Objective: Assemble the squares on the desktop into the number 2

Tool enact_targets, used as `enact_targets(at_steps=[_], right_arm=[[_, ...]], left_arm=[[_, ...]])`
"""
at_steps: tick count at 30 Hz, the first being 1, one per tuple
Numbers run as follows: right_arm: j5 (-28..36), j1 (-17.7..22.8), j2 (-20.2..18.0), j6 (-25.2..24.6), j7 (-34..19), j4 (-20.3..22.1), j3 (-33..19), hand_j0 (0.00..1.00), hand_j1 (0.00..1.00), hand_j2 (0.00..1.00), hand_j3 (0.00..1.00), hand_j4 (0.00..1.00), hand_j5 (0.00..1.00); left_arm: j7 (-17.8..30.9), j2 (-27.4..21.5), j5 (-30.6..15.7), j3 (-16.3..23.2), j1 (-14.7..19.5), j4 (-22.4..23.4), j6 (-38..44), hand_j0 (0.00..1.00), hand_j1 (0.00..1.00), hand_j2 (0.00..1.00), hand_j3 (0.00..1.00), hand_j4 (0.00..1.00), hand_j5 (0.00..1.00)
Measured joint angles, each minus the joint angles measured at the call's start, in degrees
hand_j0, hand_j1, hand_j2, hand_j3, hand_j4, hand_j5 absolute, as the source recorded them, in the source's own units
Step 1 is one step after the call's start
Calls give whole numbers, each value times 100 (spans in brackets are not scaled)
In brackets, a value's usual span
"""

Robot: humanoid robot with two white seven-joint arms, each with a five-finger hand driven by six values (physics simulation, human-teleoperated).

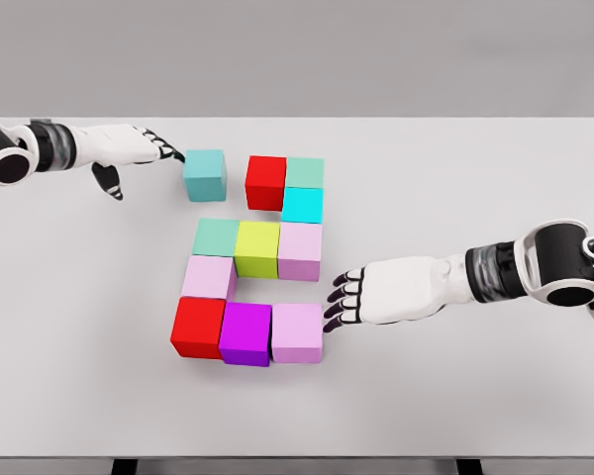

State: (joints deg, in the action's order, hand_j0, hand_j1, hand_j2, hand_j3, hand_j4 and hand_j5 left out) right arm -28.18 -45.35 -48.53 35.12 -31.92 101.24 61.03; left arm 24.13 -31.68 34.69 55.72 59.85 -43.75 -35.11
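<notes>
Coloured cubes lie on the white table (455, 198). A teal cube (205, 174) sits alone at the upper left, a gap away from a red cube (265, 182). Right of the red one are a mint cube (305, 172) and a cyan cube (302, 205). The middle row holds mint (216, 237), yellow-green (257, 247) and pink (300, 249) cubes. Below come a pink cube (209, 278), then red (198, 327), purple (246, 333) and pink (297, 332) cubes. My left hand (153, 146) is open, fingertips touching the teal cube's left side. My right hand (344, 299) is open, fingertips beside the lower pink cube.
The table's front edge (297, 457) runs along the bottom of the view, with grey floor behind the far edge. Both forearms reach in low over the tabletop from the two sides.
</notes>
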Motion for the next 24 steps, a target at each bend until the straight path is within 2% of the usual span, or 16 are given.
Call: enact_targets(at_steps=[13,18,20,21,23,24], right_arm=[[5,0,55,0,-3,-2,13,99,99,99,99,99,99],[4,26,-161,1,-14,-21,-185,100,100,100,100,100,100],[76,208,-354,-3,-8,-39,-608,100,100,100,100,100,100],[268,560,-454,-7,-8,-61,-1005,100,100,100,100,100,100],[938,1335,-579,16,-122,-182,-2147,100,100,100,100,100,100],[1343,1582,-603,15,-176,-273,-2746,100,100,100,100,100,100]], left_arm=[[40,4,0,13,-26,-145,0,100,100,100,100,100,100],[63,31,-1,13,-44,-180,0,100,100,100,100,100,100],[70,43,-4,14,-53,-186,-1,100,100,100,100,100,100],[71,49,-7,14,-44,-185,0,100,100,100,100,100,100],[74,45,-10,9,-44,-186,1,100,100,100,100,100,100],[75,34,-9,8,-53,-183,0,100,100,100,100,100,100]])
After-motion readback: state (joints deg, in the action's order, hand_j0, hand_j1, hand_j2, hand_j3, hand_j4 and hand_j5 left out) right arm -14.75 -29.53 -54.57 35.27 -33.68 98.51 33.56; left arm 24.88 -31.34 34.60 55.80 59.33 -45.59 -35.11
